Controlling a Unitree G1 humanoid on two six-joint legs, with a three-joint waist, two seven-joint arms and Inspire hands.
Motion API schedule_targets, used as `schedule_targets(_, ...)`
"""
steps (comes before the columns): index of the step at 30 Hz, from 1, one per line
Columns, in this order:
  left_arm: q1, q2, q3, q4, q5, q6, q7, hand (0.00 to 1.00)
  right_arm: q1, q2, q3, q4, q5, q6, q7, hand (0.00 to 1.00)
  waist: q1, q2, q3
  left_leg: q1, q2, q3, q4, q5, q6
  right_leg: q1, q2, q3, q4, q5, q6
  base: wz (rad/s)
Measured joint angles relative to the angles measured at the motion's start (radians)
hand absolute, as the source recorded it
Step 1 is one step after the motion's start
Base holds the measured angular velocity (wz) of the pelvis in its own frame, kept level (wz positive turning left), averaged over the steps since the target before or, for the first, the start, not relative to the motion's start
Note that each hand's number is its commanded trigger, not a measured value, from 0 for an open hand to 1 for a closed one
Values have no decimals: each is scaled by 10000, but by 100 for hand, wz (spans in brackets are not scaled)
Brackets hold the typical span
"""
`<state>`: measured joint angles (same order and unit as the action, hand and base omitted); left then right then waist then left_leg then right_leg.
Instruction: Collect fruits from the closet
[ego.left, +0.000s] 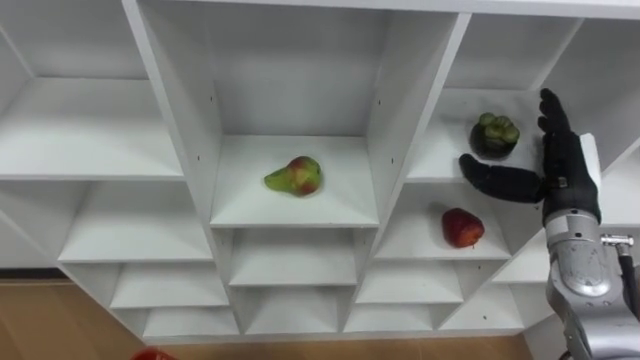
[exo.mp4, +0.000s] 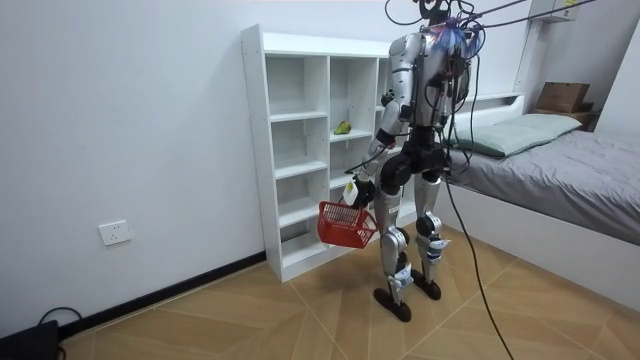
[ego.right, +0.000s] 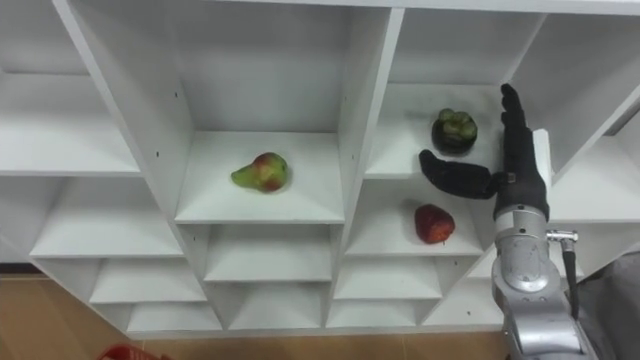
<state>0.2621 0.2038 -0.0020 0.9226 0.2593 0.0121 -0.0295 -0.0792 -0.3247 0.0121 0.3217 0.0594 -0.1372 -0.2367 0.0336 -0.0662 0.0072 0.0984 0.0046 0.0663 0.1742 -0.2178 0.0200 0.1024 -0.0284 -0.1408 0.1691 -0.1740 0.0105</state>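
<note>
A green-and-red pear (ego.left: 294, 176) lies in the closet's middle compartment. In the right column a dark round fruit with a green top (ego.left: 494, 135) sits on the upper shelf. A red fruit (ego.left: 461, 227) rests one shelf lower. My right hand (ego.left: 570, 180) is raised in front of that right column. It is open, fingers straight up and thumb stretched left between the two fruits, touching neither. My left hand (exo.mp4: 352, 190) hangs low at my side, shut on the handle of a red basket (exo.mp4: 345, 222).
The white closet (ego.left: 395, 110) has many bare compartments to the left and below. I stand close in front of it on a wooden floor (exo.mp4: 300, 320). A bed (exo.mp4: 560, 170) stands behind me at the room view's right.
</note>
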Motion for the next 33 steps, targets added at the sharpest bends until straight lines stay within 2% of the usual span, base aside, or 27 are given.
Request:
schedule_targets(23,-35,1,-18,1,177,118,-24,100,-278,-25,-9,543,-85,-16,106,0,-21,6,-16,-16,-9,-175,135,1,-6,112,-7,-141,14,10,-16,1)
schedule_targets(33,-19,1,-23,0,183,170,-23,100,-277,-32,-9,542,-272,3,302,0,-48,44,-79,-15,-10,-177,137,2,-7,127,-7,-140,14,10,-16,0)
